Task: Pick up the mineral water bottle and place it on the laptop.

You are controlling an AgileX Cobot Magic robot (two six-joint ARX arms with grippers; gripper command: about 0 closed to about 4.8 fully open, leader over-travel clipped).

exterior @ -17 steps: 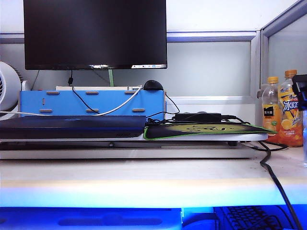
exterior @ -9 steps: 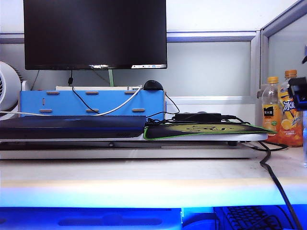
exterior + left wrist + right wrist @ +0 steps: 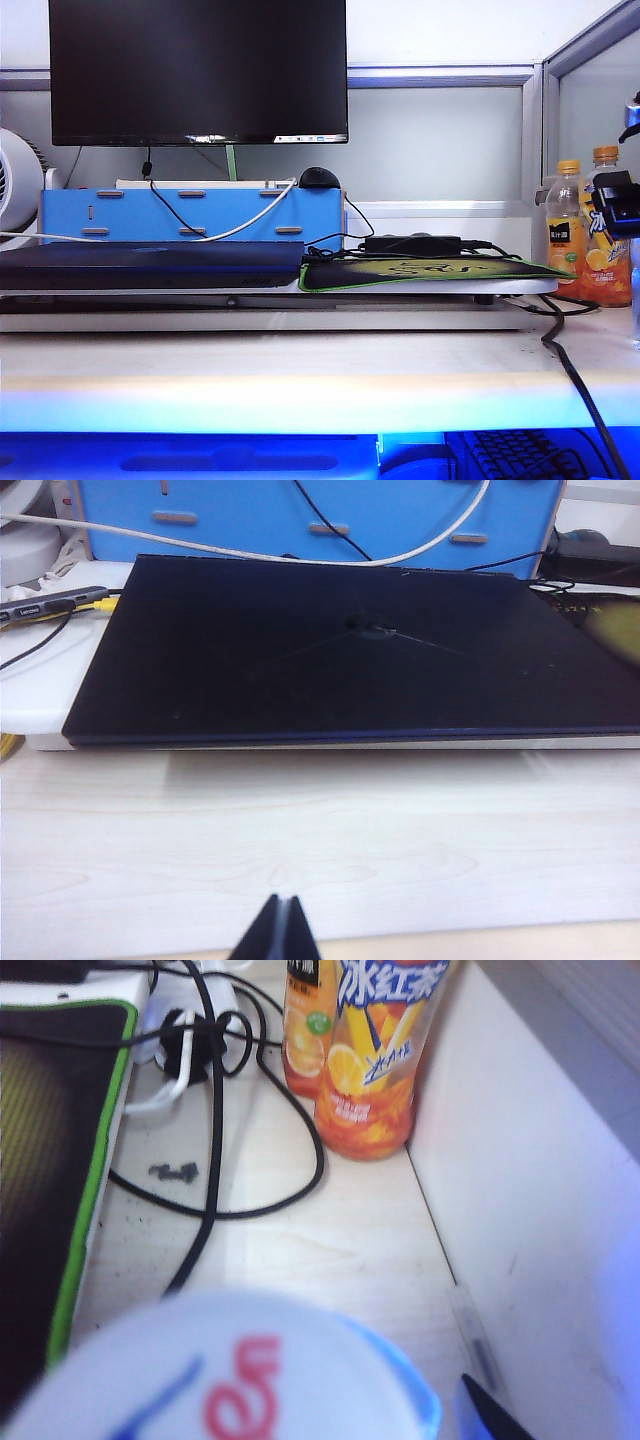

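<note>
One white cap point(image 3: 225, 1370) with red and blue print, blurred, mineral water bottle beneath right gripper point(image 3: 490, 1410), jaws wide open, empty, left gripper point(image 3: 277, 935) jaws closed near laptop point(image 3: 350, 650).

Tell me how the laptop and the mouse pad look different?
The laptop is a plain dark navy slab; the mouse pad is black with a green edge and a yellowish print. The laptop is thicker, the mouse pad thin. A black power brick sits behind the mouse pad; the laptop's lid is bare. Both lie flat, side by side on the white stand.
</note>
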